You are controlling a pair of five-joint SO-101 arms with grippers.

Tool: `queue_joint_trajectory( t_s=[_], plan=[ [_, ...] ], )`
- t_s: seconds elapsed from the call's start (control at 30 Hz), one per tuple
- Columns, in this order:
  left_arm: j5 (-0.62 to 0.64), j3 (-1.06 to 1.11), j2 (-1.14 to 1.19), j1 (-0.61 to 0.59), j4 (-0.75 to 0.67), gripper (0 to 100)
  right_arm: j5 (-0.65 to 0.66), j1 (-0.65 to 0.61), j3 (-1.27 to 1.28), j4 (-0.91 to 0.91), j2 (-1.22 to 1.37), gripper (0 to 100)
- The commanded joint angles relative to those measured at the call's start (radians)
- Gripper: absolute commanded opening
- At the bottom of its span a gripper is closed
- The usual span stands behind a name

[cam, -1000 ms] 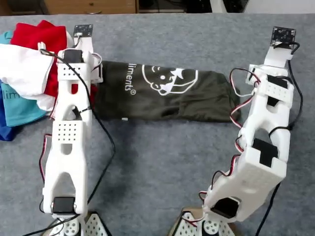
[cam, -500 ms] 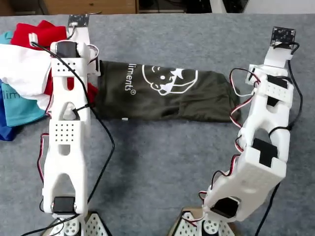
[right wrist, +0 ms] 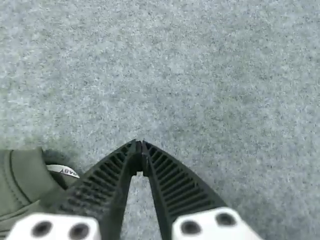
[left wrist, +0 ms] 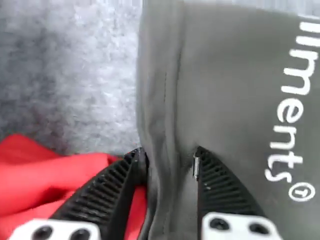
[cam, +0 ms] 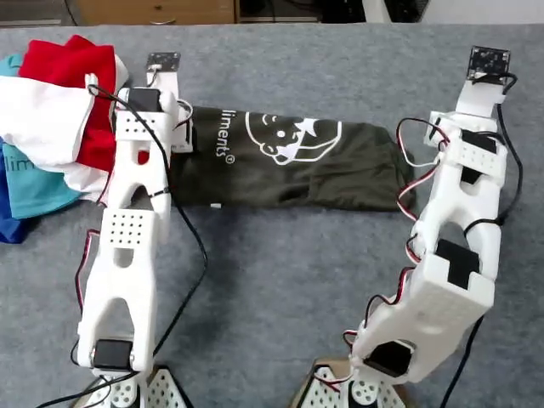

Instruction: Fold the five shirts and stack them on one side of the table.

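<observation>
— Swung toward three o'clock, has it, that left arm?

— Yes. Half a second back its wrist sat over the edge of the heap of shirts. Now it stands above the nine o'clock end of the dark green shirt. The right arm has not stirred.

— And the left fingers?

— Part open on that shirt. A ridge of cloth at its edge lies loose between the two black ribbed fingers. The red shirt lies just beside the outer side of one of them.

— Where does the green one lie?

— Across the far half of the table, folded into a long band that runs from nine o'clock to three o'clock. Its white print faces up (a cartoon face and some lettering). The three o'clock end reaches the right arm.

— The right fingers?

— Closed tip to tip with nothing between them, over bare grey table. A corner of the green shirt, with a small white label, lies just beside them and not in their grip.

— The other shirts?

— Heaped at the table's ten o'clock corner. The red one is farthest back, and the white shirt is draped across it. The teal shirt is underneath, nearer the arms. A strip of the blue shirt shows at the nine o'clock edge.
</observation>
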Motion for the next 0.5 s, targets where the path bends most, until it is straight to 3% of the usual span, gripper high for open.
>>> queue_joint_trajectory(
  t_s=[0.0, 0.47],
  plan=[
    [0.063, -0.011, -0.002, -0.04, -0.04, 17, -0.002, 0.012, -0.031, -0.021, -0.008, 0.2],
    [0.064, -0.005, -0.001, -0.018, 0.011, 16, -0.002, 0.012, -0.031, -0.021, -0.008, 0.2]
  ],
)
